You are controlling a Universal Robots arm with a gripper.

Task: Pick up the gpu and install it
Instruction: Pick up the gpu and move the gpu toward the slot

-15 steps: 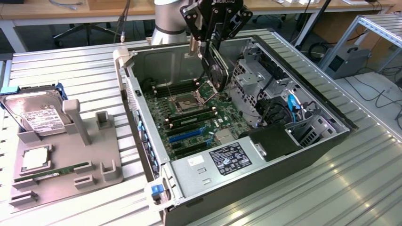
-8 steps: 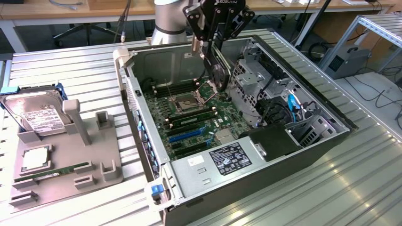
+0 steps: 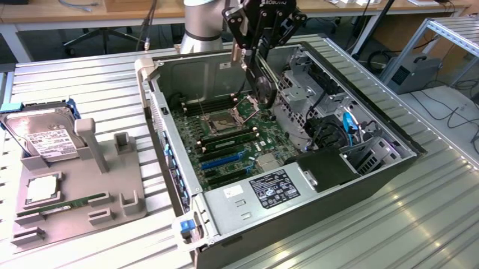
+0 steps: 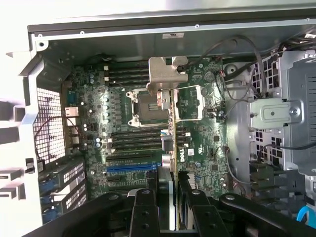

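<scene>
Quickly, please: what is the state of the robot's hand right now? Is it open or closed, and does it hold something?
Hand: closed on the gpu, which it holds on edge above the motherboard.

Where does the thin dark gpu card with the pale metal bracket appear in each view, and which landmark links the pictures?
Exterior view: the thin dark gpu card with a pale metal bracket hangs upright in the black gripper's jaws, above the green motherboard.
Wrist view: edge-on, the gpu card runs from the jaws to its bracket, which overlaps the square silver CPU socket.
Shared landmark: that CPU socket.
</scene>
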